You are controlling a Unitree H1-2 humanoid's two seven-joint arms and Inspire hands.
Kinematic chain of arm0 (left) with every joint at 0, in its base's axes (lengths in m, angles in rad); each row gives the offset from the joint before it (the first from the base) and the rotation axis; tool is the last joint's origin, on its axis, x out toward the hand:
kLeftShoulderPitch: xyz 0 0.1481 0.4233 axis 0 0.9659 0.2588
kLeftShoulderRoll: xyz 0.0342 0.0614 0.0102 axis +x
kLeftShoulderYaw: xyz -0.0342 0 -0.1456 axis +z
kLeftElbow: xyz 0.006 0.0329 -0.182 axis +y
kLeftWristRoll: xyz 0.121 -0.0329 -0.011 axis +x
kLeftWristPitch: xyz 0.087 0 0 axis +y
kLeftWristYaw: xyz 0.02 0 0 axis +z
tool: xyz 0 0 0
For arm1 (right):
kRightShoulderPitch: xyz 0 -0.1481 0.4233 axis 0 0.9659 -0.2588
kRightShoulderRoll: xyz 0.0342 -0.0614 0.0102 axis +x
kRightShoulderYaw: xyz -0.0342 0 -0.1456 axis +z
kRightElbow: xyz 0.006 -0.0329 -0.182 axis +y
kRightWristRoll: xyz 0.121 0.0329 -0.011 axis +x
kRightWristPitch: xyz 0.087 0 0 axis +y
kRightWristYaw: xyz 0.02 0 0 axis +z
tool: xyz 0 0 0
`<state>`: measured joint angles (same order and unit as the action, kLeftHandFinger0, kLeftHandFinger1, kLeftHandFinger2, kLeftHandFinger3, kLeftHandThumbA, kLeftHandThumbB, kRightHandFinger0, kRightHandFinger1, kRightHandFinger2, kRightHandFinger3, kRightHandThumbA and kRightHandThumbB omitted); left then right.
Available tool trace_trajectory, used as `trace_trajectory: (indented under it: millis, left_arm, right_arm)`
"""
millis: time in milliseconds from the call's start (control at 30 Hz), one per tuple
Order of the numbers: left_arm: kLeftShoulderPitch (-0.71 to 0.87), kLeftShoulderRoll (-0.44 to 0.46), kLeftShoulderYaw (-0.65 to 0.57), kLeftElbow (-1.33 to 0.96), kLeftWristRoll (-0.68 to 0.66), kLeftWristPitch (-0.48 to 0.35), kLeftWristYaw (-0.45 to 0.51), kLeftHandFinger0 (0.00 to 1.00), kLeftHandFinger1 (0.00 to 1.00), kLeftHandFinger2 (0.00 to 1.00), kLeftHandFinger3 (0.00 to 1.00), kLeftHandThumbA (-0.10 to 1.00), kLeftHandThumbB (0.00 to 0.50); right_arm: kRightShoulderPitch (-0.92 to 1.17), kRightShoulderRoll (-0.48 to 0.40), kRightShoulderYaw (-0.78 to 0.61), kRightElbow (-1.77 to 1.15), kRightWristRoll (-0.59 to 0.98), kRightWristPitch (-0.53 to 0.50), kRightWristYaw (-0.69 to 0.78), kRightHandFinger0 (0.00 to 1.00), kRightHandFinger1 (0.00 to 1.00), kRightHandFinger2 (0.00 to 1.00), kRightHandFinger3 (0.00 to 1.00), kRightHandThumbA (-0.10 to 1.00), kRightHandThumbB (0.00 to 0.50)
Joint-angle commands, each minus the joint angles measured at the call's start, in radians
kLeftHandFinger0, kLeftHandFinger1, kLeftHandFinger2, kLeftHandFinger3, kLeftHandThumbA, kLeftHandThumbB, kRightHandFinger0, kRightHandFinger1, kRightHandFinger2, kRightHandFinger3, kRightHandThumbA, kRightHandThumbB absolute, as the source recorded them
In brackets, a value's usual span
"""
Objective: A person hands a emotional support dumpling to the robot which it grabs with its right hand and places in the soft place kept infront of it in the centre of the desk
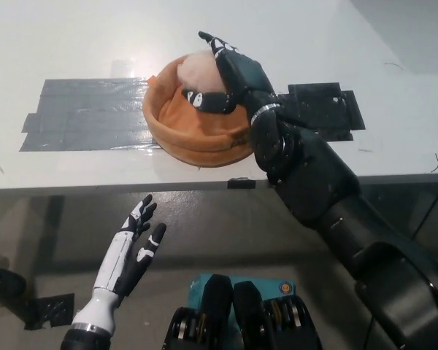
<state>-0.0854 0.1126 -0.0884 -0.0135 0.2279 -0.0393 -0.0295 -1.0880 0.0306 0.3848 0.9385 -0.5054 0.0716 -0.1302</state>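
Right hand (pixel 223 76): closed around the dumpling (pixel 202 71), fingers wrapped over its top and near side. The pale, rounded dumpling sits inside the rim of the orange bed (pixel 197 131), toward the far side of the hollow. Whether it already rests on the bed's floor or hangs just above it cannot be determined, as the hand and the near wall cover the contact. The grip from the side appears suited to lowering the item straight into the hollow without catching the soft wall.

Judgement: placement is at or close to the release stage; the hold is not yet let go.

Left hand (pixel 131 248): at lower left, below the desk edge, fingers spread, holding nothing, well apart from the work.

Surroundings: the bed stands near the front edge of the white desk (pixel 73 36). A patch of grey tape (pixel 84 113) lies just beside it on the left; black tape (pixel 325 109) lies on the right, partly under the forearm. Both are flat and obstruct nothing. The only obstacle on lifting away is the bed's right wall, which the wrist crosses.
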Motion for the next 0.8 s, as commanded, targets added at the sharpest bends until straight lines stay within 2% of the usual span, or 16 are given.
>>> trace_trajectory:
  millis: [0, 100, 200, 267, 333, 367, 400, 433, 467, 500, 533, 600, 767]
  left_arm:
    - [-0.017, 0.009, -0.001, -0.036, 0.012, -0.018, 0.004, 1.0, 1.0, 1.0, 1.0, 0.9, 0.034]
    - [-0.019, 0.007, -0.002, -0.03, 0.008, -0.025, 0.004, 1.0, 1.0, 1.0, 1.0, 0.9, 0.042]
    - [-0.02, 0.004, 0.0, -0.028, 0.0, -0.02, 0.002, 1.0, 1.0, 1.0, 1.0, 0.89, 0.043]
    - [-0.02, 0.001, 0.001, -0.029, -0.002, -0.019, 0.003, 1.0, 1.0, 1.0, 1.0, 0.89, 0.054]
    - [-0.023, 0.002, 0.0, -0.031, 0.005, -0.016, 0.005, 1.0, 1.0, 1.0, 1.0, 0.9, 0.052]
    - [-0.027, 0.003, 0.0, -0.03, 0.009, -0.022, 0.007, 1.0, 1.0, 1.0, 1.0, 0.9, 0.043]
    - [-0.027, 0.004, -0.001, -0.031, 0.01, -0.023, 0.007, 1.0, 1.0, 1.0, 1.0, 0.9, 0.041]
    - [-0.028, 0.004, 0.001, -0.027, -0.003, -0.03, 0.003, 1.0, 1.0, 1.0, 1.0, 0.89, 0.035]
    - [-0.037, 0.005, 0.005, -0.025, -0.012, -0.025, -0.001, 1.0, 1.0, 1.0, 1.0, 0.88, 0.034]
    - [-0.045, 0.003, 0.011, -0.02, -0.03, -0.018, -0.006, 1.0, 1.0, 1.0, 1.0, 0.87, 0.046]
    - [-0.051, 0.003, 0.015, -0.018, -0.033, -0.01, -0.007, 1.0, 1.0, 1.0, 1.0, 0.87, 0.054]
    - [-0.058, 0.013, 0.009, -0.012, -0.01, -0.027, -0.002, 1.0, 1.0, 1.0, 1.0, 0.89, 0.03]
    - [-0.057, 0.012, 0.01, -0.01, -0.014, -0.026, -0.002, 1.0, 1.0, 1.0, 1.0, 0.9, 0.034]
  right_arm:
    - [-0.058, -0.023, -0.002, -0.058, 0.001, -0.012, 0.042, 1.0, 1.0, 1.0, 1.0, 0.87, 0.446]
    - [-0.036, -0.041, -0.014, -0.136, 0.006, -0.011, 0.044, 1.0, 1.0, 1.0, 1.0, 0.91, 0.436]
    - [-0.015, -0.054, -0.036, -0.219, 0.011, -0.028, 0.015, 1.0, 1.0, 1.0, 1.0, 0.95, 0.447]
    - [0.004, -0.069, -0.052, -0.333, 0.001, 0.014, 0.021, 1.0, 1.0, 1.0, 1.0, 0.97, 0.443]
    - [0.013, -0.082, -0.067, -0.399, 0.003, 0.02, 0.027, 1.0, 1.0, 1.0, 1.0, 0.95, 0.436]
    - [0.028, -0.103, -0.09, -0.512, 0.015, 0.062, 0.062, 1.0, 1.0, 1.0, 1.0, 0.93, 0.424]
    - [0.035, -0.109, -0.098, -0.548, 0.017, 0.078, 0.074, 1.0, 1.0, 1.0, 1.0, 1.0, 0.448]
    - [0.062, -0.127, -0.117, -0.641, 0.025, 0.088, 0.086, 1.0, 1.0, 1.0, 1.0, 0.92, 0.419]
    - [0.073, -0.137, -0.13, -0.69, 0.03, 0.097, 0.092, 1.0, 1.0, 1.0, 1.0, 0.91, 0.417]
    - [0.098, -0.149, -0.149, -0.763, 0.046, 0.097, 0.099, 1.0, 1.0, 1.0, 1.0, 0.86, 0.393]
    - [0.123, -0.16, -0.166, -0.83, 0.06, 0.1, 0.108, 1.0, 1.0, 1.0, 1.0, 0.85, 0.391]
    - [0.193, -0.188, -0.185, -0.966, 0.051, 0.109, 0.119, 1.0, 1.0, 1.0, 1.0, 0.88, 0.37]
    - [0.395, -0.24, -0.216, -1.199, 0.079, 0.099, 0.146, 1.0, 1.0, 1.0, 1.0, 0.9, 0.324]
